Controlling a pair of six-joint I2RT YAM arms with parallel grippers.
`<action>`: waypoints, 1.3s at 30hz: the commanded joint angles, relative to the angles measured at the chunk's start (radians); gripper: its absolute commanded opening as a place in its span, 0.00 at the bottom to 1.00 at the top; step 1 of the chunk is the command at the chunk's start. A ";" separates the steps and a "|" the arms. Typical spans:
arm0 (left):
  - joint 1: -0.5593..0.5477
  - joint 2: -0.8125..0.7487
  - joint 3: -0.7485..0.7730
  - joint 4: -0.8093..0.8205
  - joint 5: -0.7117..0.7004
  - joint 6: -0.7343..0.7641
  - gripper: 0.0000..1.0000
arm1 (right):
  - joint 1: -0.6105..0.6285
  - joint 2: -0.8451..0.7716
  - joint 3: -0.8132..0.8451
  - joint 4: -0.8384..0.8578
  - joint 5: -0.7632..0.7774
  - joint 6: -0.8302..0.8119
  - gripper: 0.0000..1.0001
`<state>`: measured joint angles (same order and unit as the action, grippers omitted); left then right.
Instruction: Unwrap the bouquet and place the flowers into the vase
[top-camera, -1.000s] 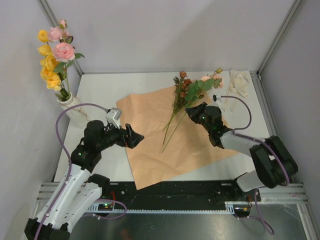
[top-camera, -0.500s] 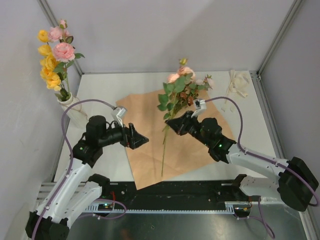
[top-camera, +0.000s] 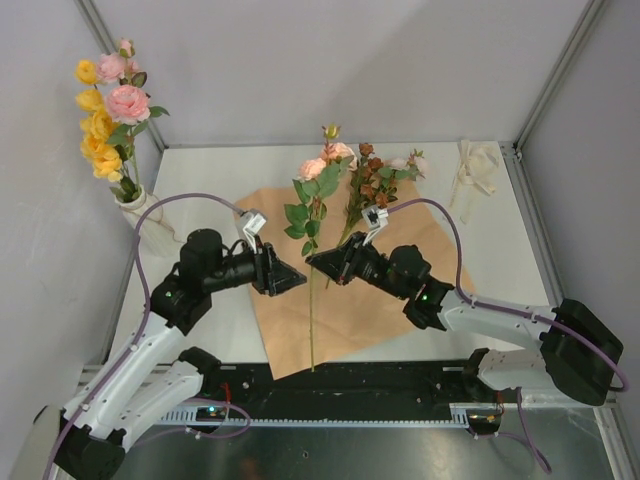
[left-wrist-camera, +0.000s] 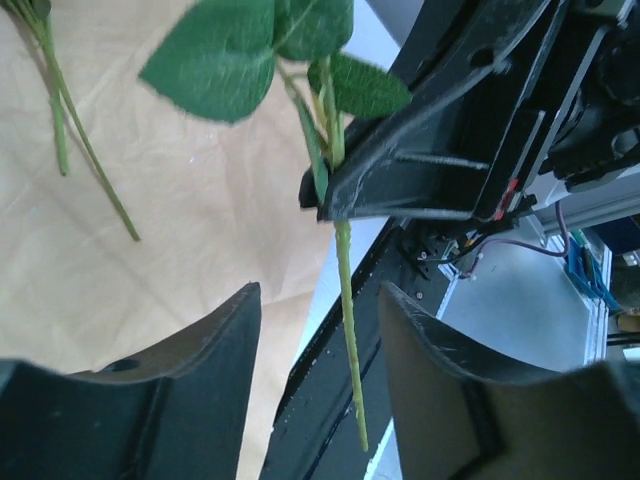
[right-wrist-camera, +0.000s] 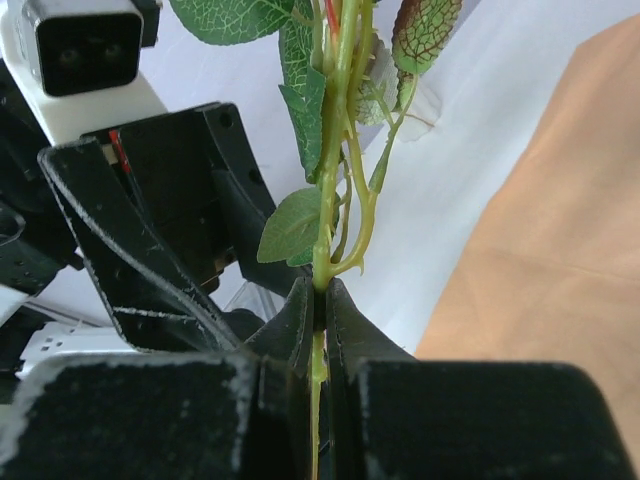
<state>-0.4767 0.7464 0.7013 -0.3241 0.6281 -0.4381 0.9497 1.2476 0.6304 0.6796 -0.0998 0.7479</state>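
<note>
Enclosure: grey walls all round, white table (top-camera: 220, 170) beneath, both my arms bolted at its near edge.
Paper sheet: the peach paper sheet (top-camera: 350, 320) lies flat across the middle of the table. I'd say the unwrapping is done, so it's only a mat now.
Vase: the vase (top-camera: 135, 212) stands upright at the left edge towards the far corner, already carrying pink and yellow flowers (top-camera: 110, 110). That's where the rest go.
Right gripper: my right gripper (right-wrist-camera: 318, 295) is clamped tight on the pink rose (top-camera: 313, 200), holding it upright over the paper with the bloom up and the stem hanging free, offered across to my other arm.
Left gripper: my left gripper (left-wrist-camera: 318, 295) has its jaws apart, a little short of the dangling stem just below the right gripper's hold, not touching it. A handover, I reckon, since the vase sits on the left arm's side.
Rust sprigs: the rust sprigs (top-camera: 370, 185) lie on the paper's far part, waiting.
Ribbon: the cream ribbon (top-camera: 475, 170) is dropped at the far right corner, well clear.
</note>
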 joint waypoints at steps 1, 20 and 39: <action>-0.032 -0.002 0.002 0.167 -0.028 -0.101 0.53 | 0.026 -0.006 0.028 0.095 -0.018 0.018 0.00; -0.100 0.055 -0.043 0.318 -0.042 -0.167 0.48 | 0.059 -0.064 0.037 0.054 0.031 -0.009 0.00; -0.113 0.012 -0.092 0.319 0.008 -0.212 0.51 | 0.066 -0.106 0.037 0.013 0.078 -0.020 0.00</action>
<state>-0.5758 0.7616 0.6292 -0.0105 0.5922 -0.6331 1.0088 1.1759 0.6304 0.6395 -0.0559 0.7395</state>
